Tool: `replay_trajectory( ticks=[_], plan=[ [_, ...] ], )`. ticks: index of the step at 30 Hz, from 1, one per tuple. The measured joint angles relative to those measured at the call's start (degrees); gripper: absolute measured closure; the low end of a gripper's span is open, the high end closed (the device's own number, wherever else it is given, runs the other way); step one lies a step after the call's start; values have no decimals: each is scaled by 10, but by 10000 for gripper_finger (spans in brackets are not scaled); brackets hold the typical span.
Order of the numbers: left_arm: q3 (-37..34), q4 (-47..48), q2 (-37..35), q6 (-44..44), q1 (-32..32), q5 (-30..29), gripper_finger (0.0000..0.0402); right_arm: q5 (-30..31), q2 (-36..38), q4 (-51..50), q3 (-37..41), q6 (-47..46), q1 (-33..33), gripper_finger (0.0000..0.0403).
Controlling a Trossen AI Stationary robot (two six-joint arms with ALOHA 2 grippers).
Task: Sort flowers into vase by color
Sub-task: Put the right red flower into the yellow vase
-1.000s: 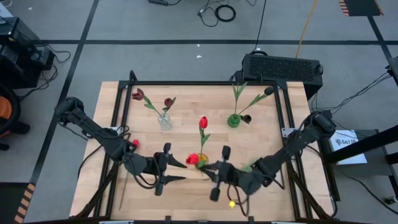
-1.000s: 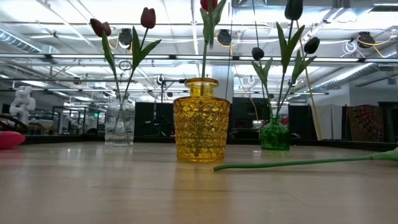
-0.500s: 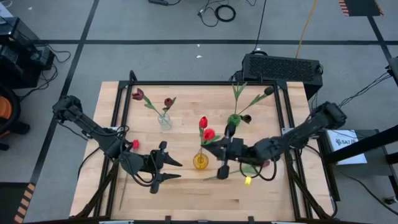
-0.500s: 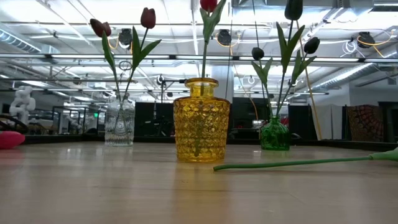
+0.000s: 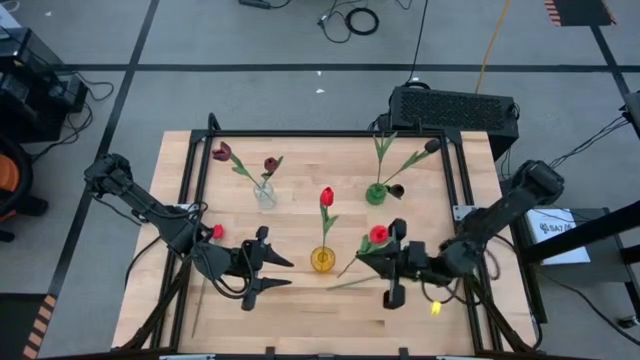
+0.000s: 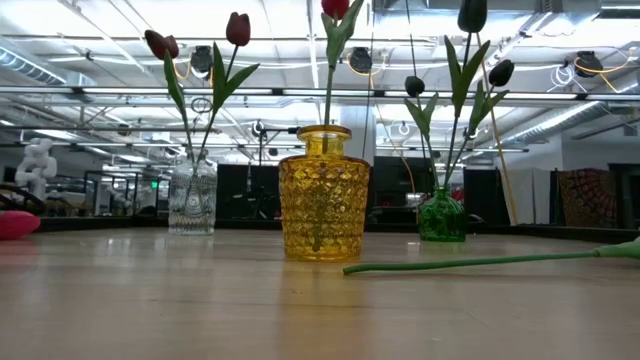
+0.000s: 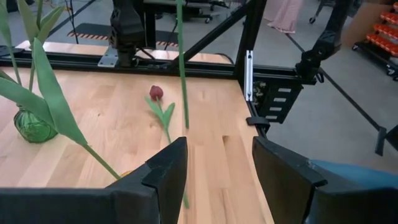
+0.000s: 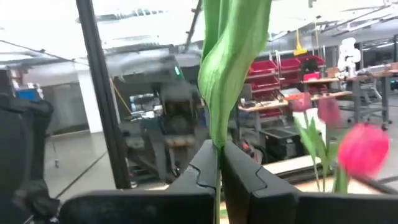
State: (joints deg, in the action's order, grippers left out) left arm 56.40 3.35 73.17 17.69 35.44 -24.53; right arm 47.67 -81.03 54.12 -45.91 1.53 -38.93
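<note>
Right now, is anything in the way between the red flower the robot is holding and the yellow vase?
Nothing visible blocks it. The right gripper holds the red tulip just right of the yellow vase; only bare table lies between, though one red tulip already stands in that vase.

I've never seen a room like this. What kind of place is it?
Probably a robot lab or workshop. A wooden table sits inside a black metal frame on a grey floor crossed by loose cables. Behind the table, long ceiling lights and red storage bins on shelves show.
</note>
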Motion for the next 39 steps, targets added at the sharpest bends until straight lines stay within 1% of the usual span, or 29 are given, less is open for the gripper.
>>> replay_trajectory(
  ticks=[3,6,9,13,16,20,24,39],
  plan=[
    [0,-1,0,0,0,0,213,-4,-55,104,46,-7,20,402],
    [0,-4,0,0,0,0,213,-36,-95,182,51,-8,41,402],
    [0,-4,0,-4,0,0,213,-84,-131,214,44,12,56,402],
    [0,-3,0,-5,0,0,213,-90,-161,254,34,37,67,402],
    [0,-1,0,-5,0,0,213,-86,-167,256,33,52,71,402],
    [0,1,0,-5,0,0,213,-82,-166,280,33,101,71,402],
    [0,2,0,-5,0,0,213,-51,-166,268,33,140,71,402],
    [0,2,0,-5,0,0,213,-53,-166,204,33,114,77,402]
  ],
)
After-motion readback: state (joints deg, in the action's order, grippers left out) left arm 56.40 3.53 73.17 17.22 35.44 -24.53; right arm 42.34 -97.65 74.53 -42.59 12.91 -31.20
